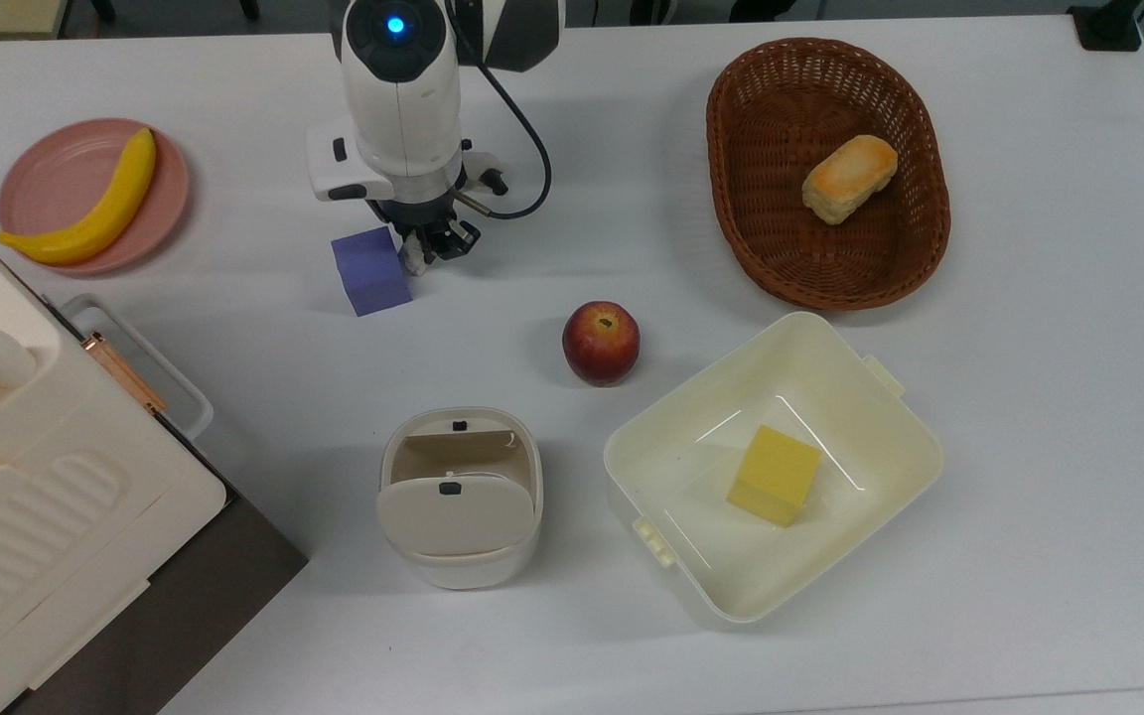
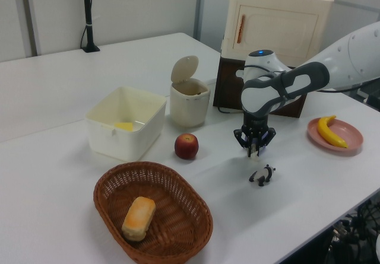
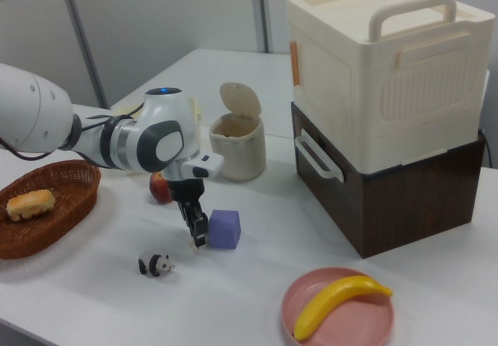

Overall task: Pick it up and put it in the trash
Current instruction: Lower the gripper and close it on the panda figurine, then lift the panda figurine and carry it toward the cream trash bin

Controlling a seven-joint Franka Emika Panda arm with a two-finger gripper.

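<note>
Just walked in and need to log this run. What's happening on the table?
A robot arm has its tool down at the table, next to the purple cube, with its fingers closed on a small ball of white paper. The paper sits low, at the table surface. The trash bin stands nearer the front of the top view with its flap lid tipped open, and an apple lies to the right of the two. Nothing has gone into the bin yet.
</note>
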